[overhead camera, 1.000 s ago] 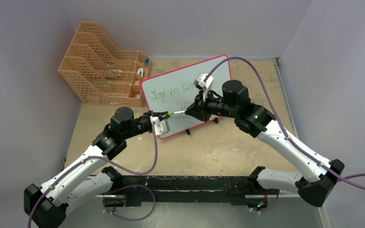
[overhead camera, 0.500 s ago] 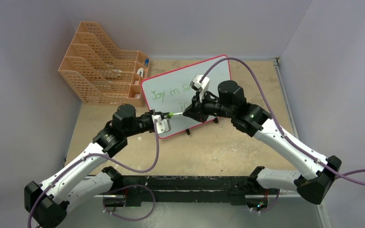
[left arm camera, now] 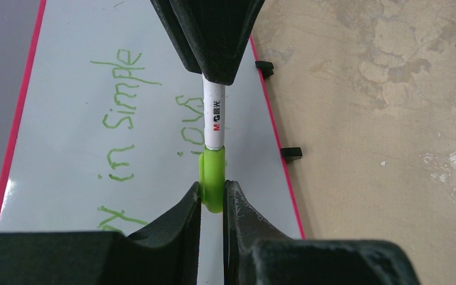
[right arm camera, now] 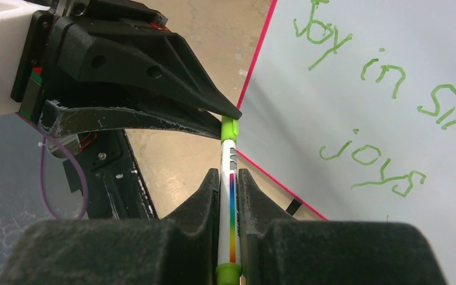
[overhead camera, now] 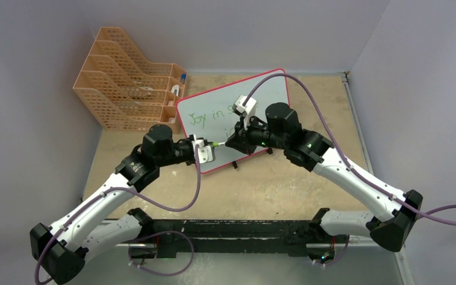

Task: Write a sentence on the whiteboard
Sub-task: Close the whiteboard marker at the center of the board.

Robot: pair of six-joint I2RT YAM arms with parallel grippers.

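From above, the right arm covers the end of both lines of the sentence (right arm camera: 366, 155), so only "Joy in" and a stroke or two more can be read there. The right wrist view cuts "simple" off at the frame edge, and the left wrist view crops "Joy" at the bottom. The words are thin, uneven green strokes on the smooth, glossy whiteboard (right arm camera: 380, 29). The board has a thin pink-red frame and small black stand feet (left arm camera: 291, 154), and it rests on the mottled tan worktop (overhead camera: 273, 178) beside an orange lattice file organizer (overhead camera: 124, 89). In front of the board, the left end effector (left arm camera: 212, 187) is almost shut, pinching the rounded lime-green cap (left arm camera: 212, 172). The right end effector (right arm camera: 228, 175) is clamped on the white, rainbow-striped marker (left arm camera: 214, 113). The cap meets the barrel, and the nib is hidden.
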